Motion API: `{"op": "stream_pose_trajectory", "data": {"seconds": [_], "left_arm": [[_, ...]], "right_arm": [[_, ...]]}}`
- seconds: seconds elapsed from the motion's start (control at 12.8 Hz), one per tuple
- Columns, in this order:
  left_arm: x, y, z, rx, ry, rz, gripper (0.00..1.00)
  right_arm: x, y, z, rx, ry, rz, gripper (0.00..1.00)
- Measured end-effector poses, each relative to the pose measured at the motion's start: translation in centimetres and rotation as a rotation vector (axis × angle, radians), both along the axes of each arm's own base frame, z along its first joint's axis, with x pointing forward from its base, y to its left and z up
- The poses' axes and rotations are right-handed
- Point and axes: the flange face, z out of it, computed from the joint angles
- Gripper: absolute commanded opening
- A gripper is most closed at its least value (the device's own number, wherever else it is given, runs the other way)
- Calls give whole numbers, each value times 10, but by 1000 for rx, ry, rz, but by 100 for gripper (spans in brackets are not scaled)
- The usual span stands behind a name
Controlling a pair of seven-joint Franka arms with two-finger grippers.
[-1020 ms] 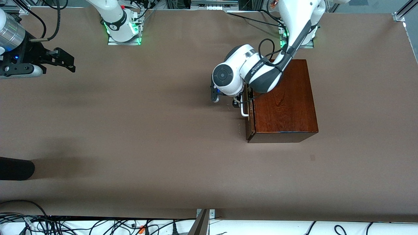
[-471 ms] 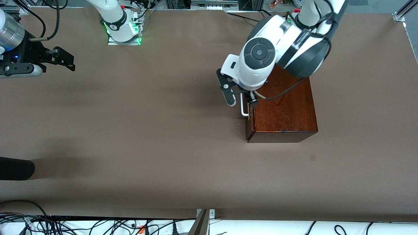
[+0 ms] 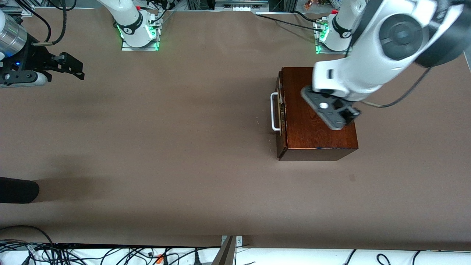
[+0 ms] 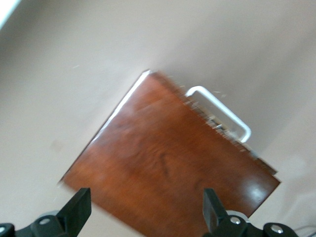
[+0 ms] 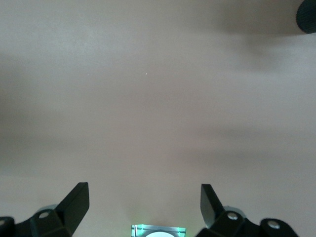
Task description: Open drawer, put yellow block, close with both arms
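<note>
— Drawer point(image 3: 280, 110) first: where does it sit?

— It sits in the dark reddish wooden box point(image 3: 318, 114) toward the left arm's end of the table point(image 3: 184, 147). Its front is flush with the box, and its white bar handle point(image 3: 274, 112) sticks out toward the right arm's end.

— And the left gripper point(image 3: 333, 110)?

— It is up in the air over the top of the box. The left wrist view shows its fingers point(image 4: 79, 210) spread wide apart with nothing between them; the box lid and the handle lie below.

— The right gripper point(image 3: 70, 68)?

— The right arm waits at its own end of the table, with the gripper over bare tabletop. In the right wrist view its fingers point(image 5: 76, 202) stand wide apart and hold nothing.

— Any sign of the yellow block?

— None of the views shows it.

— Anything else on the table?

— A dark rounded object point(image 3: 18, 189) pokes in at the table's edge at the right arm's end, nearer the front camera than the right gripper.
</note>
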Motion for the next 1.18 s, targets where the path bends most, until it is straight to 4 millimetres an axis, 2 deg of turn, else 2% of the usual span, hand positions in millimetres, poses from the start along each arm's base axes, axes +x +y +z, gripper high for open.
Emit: {"op": "stream_pose_trajectory", "data": {"seconds": [0.24, 0.39, 0.55, 0.78, 0.94, 1.18], "left_arm": [[7, 64, 21, 4, -94, 191, 100], [3, 94, 25, -5, -141, 393, 100], [-8, 125, 25, -2, -148, 581, 100], [-23, 175, 15, 2, -154, 716, 100], [-33, 193, 2, 9, -140, 747, 100], [-38, 199, -4, 14, -131, 770, 100]], "right_arm": [[-1, -5, 3, 1, -5, -8, 100], [-1, -6, 5, 2, -8, -10, 100], [-2, -6, 5, 4, -6, -10, 100], [-3, -7, 5, 4, -2, -10, 100], [-3, -9, 5, 5, 4, -5, 100], [-3, -15, 5, 7, 7, 4, 100]]}}
